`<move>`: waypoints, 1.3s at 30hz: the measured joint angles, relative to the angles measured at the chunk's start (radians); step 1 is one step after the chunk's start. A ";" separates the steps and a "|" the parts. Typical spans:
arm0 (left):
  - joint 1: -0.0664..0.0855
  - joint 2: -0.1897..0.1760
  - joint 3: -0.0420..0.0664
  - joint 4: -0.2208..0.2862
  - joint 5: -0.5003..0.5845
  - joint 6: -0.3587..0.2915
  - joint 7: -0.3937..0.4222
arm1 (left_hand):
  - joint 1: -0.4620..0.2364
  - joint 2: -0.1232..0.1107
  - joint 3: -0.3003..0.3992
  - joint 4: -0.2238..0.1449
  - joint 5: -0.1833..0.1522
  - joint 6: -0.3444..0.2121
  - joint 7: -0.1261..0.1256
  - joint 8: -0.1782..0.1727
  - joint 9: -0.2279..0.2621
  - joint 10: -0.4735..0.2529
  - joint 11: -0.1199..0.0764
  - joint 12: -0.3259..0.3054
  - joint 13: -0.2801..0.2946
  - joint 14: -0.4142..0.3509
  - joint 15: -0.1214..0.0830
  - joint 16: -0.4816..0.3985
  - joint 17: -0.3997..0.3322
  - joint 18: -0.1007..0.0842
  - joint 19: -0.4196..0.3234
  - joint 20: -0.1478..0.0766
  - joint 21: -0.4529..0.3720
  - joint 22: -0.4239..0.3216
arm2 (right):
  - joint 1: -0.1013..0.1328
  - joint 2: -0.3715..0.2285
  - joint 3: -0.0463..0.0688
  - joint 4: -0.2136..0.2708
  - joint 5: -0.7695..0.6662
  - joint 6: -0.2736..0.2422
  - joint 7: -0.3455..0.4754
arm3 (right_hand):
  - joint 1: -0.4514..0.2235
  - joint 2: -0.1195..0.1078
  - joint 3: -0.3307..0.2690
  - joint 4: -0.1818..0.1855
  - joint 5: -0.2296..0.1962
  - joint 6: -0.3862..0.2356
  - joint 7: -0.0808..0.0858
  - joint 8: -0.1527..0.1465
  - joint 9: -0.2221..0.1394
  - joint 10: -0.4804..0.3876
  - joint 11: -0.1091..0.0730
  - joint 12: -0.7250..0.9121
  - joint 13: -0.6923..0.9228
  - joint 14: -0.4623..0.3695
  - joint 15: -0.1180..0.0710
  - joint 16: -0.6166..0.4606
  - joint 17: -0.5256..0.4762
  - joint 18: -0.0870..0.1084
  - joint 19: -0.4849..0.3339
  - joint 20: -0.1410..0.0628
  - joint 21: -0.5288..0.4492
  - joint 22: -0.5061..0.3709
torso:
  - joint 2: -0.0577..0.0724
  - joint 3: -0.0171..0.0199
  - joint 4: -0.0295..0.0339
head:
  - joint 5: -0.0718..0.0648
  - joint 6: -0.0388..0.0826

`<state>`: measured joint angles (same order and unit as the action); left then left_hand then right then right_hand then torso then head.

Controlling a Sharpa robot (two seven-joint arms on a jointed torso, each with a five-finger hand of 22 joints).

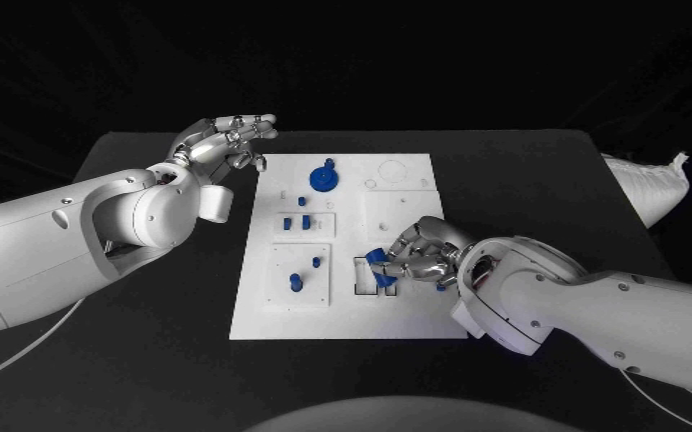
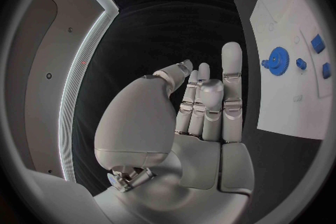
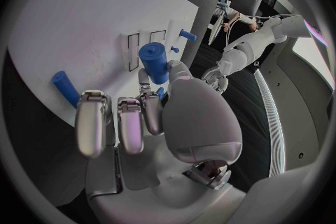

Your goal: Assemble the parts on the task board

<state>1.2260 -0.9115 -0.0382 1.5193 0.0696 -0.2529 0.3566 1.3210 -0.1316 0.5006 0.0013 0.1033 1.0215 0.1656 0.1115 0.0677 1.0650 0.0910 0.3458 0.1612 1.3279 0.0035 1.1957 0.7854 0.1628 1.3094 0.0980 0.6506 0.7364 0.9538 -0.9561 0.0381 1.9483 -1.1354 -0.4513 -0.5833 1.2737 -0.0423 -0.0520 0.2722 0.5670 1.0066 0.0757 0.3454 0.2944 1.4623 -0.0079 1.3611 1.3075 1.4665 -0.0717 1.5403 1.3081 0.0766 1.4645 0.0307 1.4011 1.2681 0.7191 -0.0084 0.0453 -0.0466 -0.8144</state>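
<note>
Your right hand sits low over near-right part of white task board, fingers curled round blue cylinder. Your left hand hovers off board's far-left corner above black tabletop, holding nothing, fingers loosely apart. Blue gear lies on board's far half; small blue pegs stand in left panels.

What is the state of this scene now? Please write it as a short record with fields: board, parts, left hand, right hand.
board: white task board in the middle of the black table
parts: blue gear at the board's far end; small blue pieces in the board's left-side panels
left hand: left hand is raised beside the board's far left corner, holds nothing, fingers apart
right hand: right hand is over the board's near right part and holds a blue cylinder
</note>
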 measured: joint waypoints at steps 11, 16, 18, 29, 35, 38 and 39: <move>0.000 -0.001 0.000 0.001 0.000 0.000 -0.001 | 0.000 0.000 0.000 0.000 0.000 0.000 0.000 0.000 0.000 0.000 0.000 0.000 0.000 0.000 0.000 0.000 0.000 0.000 0.000 0.000 0.000 0.000 | 0.000 0.014 -0.001 -0.007 0.003 0.026 -0.008 | -0.023 0.002 -0.001 0.007 -0.037 0.004 0.003 -0.003 0.003 0.000 0.000 0.000 0.000 0.000 0.000 -0.001 0.000 0.000 0.000 0.000 0.000 0.000 | 0.000 0.0011 -0.0002 | 0.002 -0.002; 0.000 -0.001 0.000 0.002 0.000 0.000 -0.001 | 0.000 0.000 0.000 0.000 0.000 0.000 0.000 0.000 0.000 0.000 0.000 0.000 0.000 0.000 0.000 0.000 0.000 0.000 0.000 0.000 0.000 0.000 | 0.000 0.019 -0.001 -0.012 0.003 0.041 -0.011 | -0.052 0.001 -0.007 0.015 -0.086 0.013 -0.005 -0.003 0.008 0.000 0.000 -0.005 0.000 0.000 0.000 -0.001 0.000 0.000 0.000 0.000 0.000 -0.001 | 0.000 0.0011 -0.0002 | 0.004 -0.003; 0.000 -0.001 0.000 0.002 0.000 0.000 -0.001 | 0.000 0.000 0.000 0.000 0.000 0.000 0.000 0.000 0.000 0.000 0.000 0.000 0.000 0.000 0.000 0.000 0.000 0.000 0.000 0.000 0.000 0.000 | 0.000 0.022 -0.001 -0.014 0.003 0.046 -0.011 | -0.072 0.003 -0.015 0.018 -0.134 0.018 -0.010 -0.002 0.008 0.000 0.000 -0.005 0.000 0.000 0.000 -0.001 0.000 0.000 0.000 0.000 0.000 -0.001 | 0.000 0.0010 -0.0002 | 0.004 -0.004; 0.000 -0.001 0.000 0.003 0.000 0.000 -0.002 | 0.000 0.000 0.000 0.000 0.000 0.000 0.000 0.000 0.000 0.000 0.000 0.000 0.000 0.000 0.000 0.000 0.000 0.000 0.000 0.000 0.000 0.000 | 0.000 0.032 -0.001 -0.028 -0.003 0.056 -0.014 | -0.196 0.018 -0.120 0.018 -0.409 0.021 -0.006 0.003 0.019 0.000 0.000 -0.045 0.000 0.000 0.000 -0.001 0.000 0.000 0.000 0.000 -0.007 -0.012 | 0.001 0.0007 -0.0002 | 0.005 -0.005; 0.000 -0.001 0.000 0.003 0.000 0.001 -0.003 | 0.000 0.000 0.000 0.000 0.000 0.000 0.000 0.000 0.000 0.000 0.000 0.000 0.000 0.000 0.000 0.000 0.000 0.000 0.000 0.000 0.000 0.000 | 0.000 0.035 -0.001 -0.029 -0.012 0.055 -0.014 | -0.221 0.013 -0.136 0.022 -0.455 0.018 -0.003 0.003 0.021 -0.008 0.003 -0.055 0.000 0.000 0.000 -0.001 0.000 0.000 0.000 0.000 -0.007 -0.013 | 0.001 0.0011 -0.0008 | 0.004 -0.005; 0.000 -0.001 0.000 0.003 0.000 0.001 -0.003 | 0.000 0.000 0.000 0.000 0.000 0.000 0.000 0.000 0.000 0.000 0.000 0.000 0.000 0.000 0.000 0.000 0.000 0.000 0.000 0.000 0.000 0.000 | 0.000 0.035 -0.001 -0.028 -0.016 0.055 -0.014 | -0.221 0.013 -0.138 0.019 -0.455 0.018 -0.003 0.003 0.022 -0.008 0.003 -0.055 0.000 0.000 0.000 -0.001 0.000 0.000 0.000 0.000 -0.007 -0.013 | 0.000 0.0013 -0.0011 | 0.003 -0.005; 0.000 -0.001 0.000 0.003 0.000 0.001 -0.003 | 0.000 0.000 0.000 0.000 0.000 0.000 0.000 0.000 0.000 0.000 0.000 0.000 0.000 0.000 0.000 0.000 0.000 0.000 0.000 0.000 0.000 0.000 | 0.000 0.034 -0.001 -0.027 -0.017 0.055 -0.014 | -0.221 0.014 -0.138 0.019 -0.448 0.018 -0.003 0.003 0.023 -0.008 0.003 -0.055 0.000 0.000 0.000 -0.001 0.000 0.000 0.000 0.000 -0.007 -0.013 | 0.000 0.0013 -0.0012 | 0.003 -0.005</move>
<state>1.2262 -0.9126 -0.0382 1.5223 0.0695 -0.2519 0.3533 1.3210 -0.1316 0.5006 0.0013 0.1033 1.0215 0.1656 0.1115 0.0677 1.0650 0.0909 0.3458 0.1610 1.3279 0.0035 1.1957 0.7855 0.1628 1.3094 0.0980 0.6506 0.7365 0.9538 -0.9221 0.0372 1.9213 -1.1524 -0.3959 -0.5973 1.0530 -0.0287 -0.1902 0.2911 0.1192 1.0244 0.0725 0.3480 0.3178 1.4538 -0.0053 1.3060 1.3073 1.4664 -0.0717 1.5397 1.3077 0.0766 1.4645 0.0307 1.3942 1.2547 0.7195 -0.0071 0.0441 -0.0432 -0.8196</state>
